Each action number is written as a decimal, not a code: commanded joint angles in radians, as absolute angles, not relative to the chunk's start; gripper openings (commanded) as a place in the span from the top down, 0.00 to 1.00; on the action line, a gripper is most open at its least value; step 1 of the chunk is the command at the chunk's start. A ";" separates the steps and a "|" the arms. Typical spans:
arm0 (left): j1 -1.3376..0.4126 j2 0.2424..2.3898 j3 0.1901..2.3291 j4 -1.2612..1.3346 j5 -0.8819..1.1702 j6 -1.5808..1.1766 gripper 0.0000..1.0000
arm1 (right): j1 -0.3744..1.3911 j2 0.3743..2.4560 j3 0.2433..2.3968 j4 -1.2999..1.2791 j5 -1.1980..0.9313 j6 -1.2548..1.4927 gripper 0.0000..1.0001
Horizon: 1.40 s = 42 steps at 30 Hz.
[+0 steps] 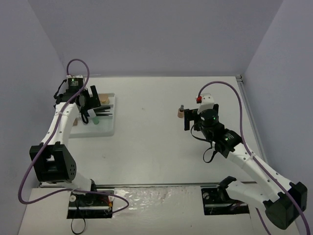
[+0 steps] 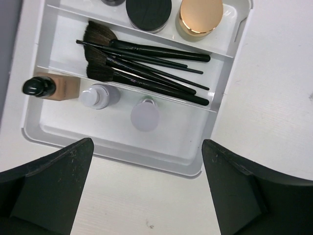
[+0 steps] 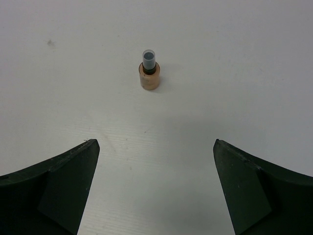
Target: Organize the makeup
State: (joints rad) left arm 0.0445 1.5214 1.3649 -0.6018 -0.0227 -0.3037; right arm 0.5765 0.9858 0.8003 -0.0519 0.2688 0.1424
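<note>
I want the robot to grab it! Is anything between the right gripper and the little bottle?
No, just bare table between the right gripper and the little bottle, seen in the right wrist view.

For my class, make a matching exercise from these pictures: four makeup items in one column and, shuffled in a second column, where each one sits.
Items
1. brushes
2. tan compact
3. black-capped beige bottle
4. grey-capped small bottle

Places
A. alone on the bare table
B. middle compartment of the tray
C. beside the black pot
D. in a compartment with grey bottles

Pairs: 1-B, 2-C, 3-D, 4-A
</note>
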 commanded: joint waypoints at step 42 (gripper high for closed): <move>-0.121 0.982 1.193 -0.850 0.109 -0.288 0.03 | 0.419 1.888 1.164 0.329 0.069 0.015 0.84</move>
